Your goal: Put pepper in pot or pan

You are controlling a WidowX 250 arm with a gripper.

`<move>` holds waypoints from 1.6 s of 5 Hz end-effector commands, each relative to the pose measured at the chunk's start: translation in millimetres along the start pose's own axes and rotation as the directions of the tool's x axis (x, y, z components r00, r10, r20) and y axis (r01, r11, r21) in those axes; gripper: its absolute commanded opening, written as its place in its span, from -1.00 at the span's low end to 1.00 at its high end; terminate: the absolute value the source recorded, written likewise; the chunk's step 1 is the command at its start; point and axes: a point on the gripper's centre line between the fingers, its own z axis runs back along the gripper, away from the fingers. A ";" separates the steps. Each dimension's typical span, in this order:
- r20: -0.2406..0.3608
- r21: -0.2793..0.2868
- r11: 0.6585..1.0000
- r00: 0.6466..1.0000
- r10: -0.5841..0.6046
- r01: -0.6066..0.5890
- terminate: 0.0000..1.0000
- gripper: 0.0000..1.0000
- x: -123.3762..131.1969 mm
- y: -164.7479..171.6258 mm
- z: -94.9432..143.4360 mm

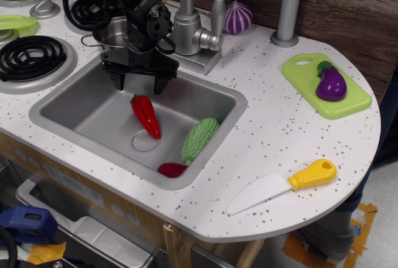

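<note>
In the grey sink basin set into the white speckled worktop, the glossy red, long, tapered plastic pepper lies on the basin floor, its tip reaching the round drain ring. Just beside it to the right rests a bumpy green gourd, and a small dark-red rounded piece sits near the front wall. The black end effector hangs directly above the stem end of the pepper with its two fingers spread apart, grasping nothing and not touching the pepper. Behind the arm, partly hidden by it, stands the small shiny silver metal pot with a thin loop handle, on the worktop at the sink's back edge. Further right lie a green cutting board carrying a purple eggplant, and a yellow-handled white toy knife.
</note>
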 end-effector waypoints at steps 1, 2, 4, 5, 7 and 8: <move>0.000 0.000 1.000 1.000 0.000 0.000 -1.00 1.00 0.0 0.0 0.0; 0.030 -0.032 0.999 0.999 0.017 -0.016 -1.00 1.00 2.3 -3.0 -16.6; 0.028 -0.080 0.996 0.998 0.053 -0.051 -1.00 1.00 4.9 -3.3 -44.6; 0.015 -0.085 0.994 0.997 0.077 -0.076 -1.00 1.00 1.9 -2.6 -50.9; -0.014 -0.065 0.991 0.993 0.117 -0.118 -1.00 -1.00 -0.8 -2.2 -29.8; -0.038 -0.022 0.993 0.993 0.113 -0.114 -1.00 -1.00 6.6 3.1 4.6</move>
